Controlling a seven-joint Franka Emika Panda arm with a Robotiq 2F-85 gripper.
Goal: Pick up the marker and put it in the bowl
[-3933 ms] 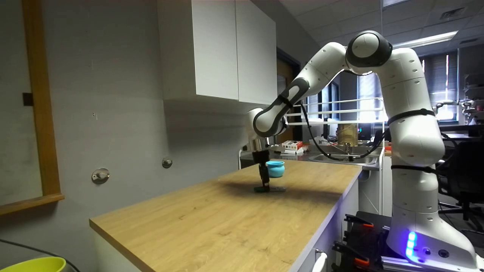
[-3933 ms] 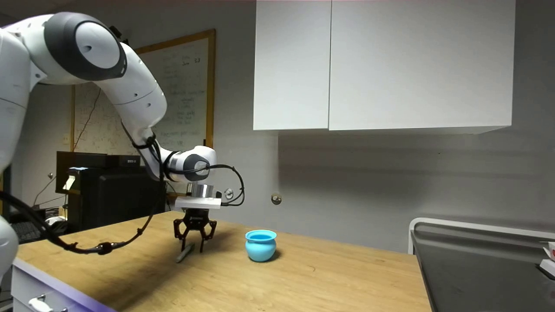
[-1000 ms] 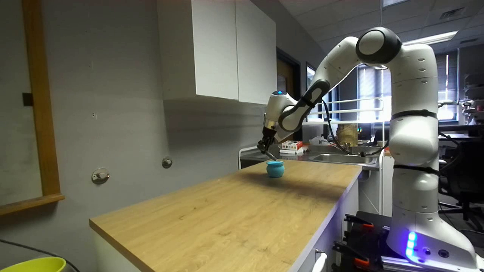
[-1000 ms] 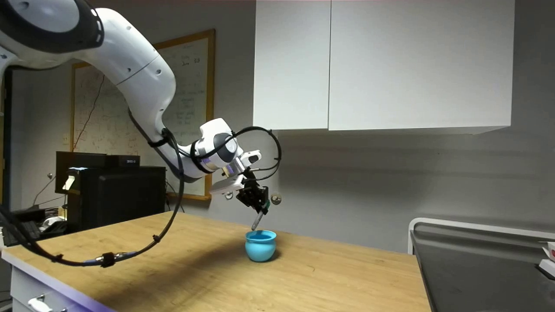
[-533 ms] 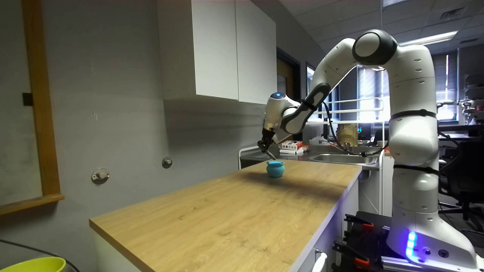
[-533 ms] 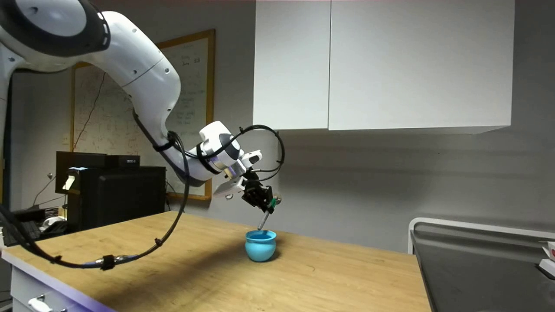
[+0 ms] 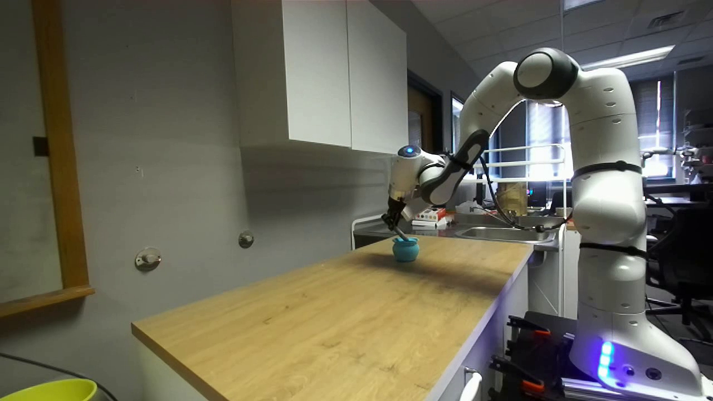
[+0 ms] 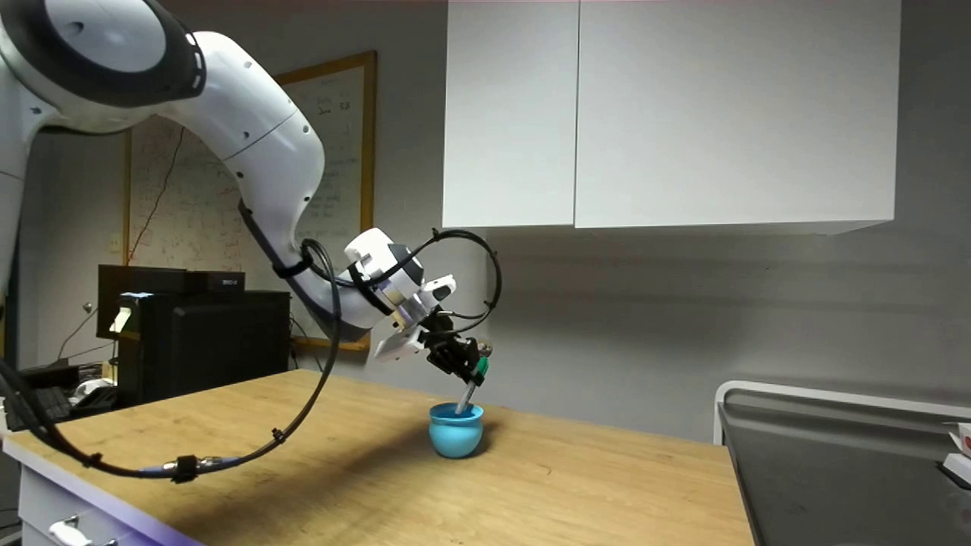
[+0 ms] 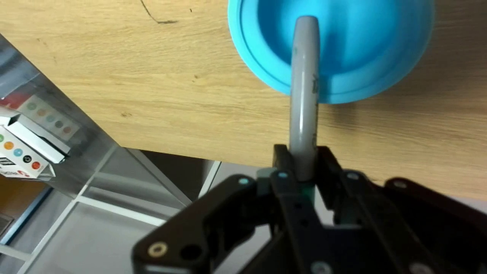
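One marker (image 9: 304, 102), grey along the barrel and green towards its upper end, was gripped by the hand (image 9: 304, 158), which was clenched on it near the green part. The barrel projected from the hand downward at a slant. Below the hand and slightly ahead of it, a teal-blue bowl (image 8: 456, 437) stood upright on the bench (image 8: 592, 478), its mouth facing up. Off to one side of the hand, past the bench edge, lay a white box (image 9: 23, 152) printed with coloured dots, of no evident bearing on the task.

Change over the last half-second: the hand had come lower in both exterior views, and the free end of the marker, which had hung about level with the rim, now lay within the mouth of the bowl. Whether the barrel touched the rim could not be told.

Significance: the picking up appeared complete and the placing well advanced; a little further lowering and then the letting go seemed all that remained. Since the marker leaned and much of its length was outside the bowl, too early a release might have let it topple over the rim; with the free end deeper, it would probably have come to rest propped against the wall of the bowl, its upper part sticking out.
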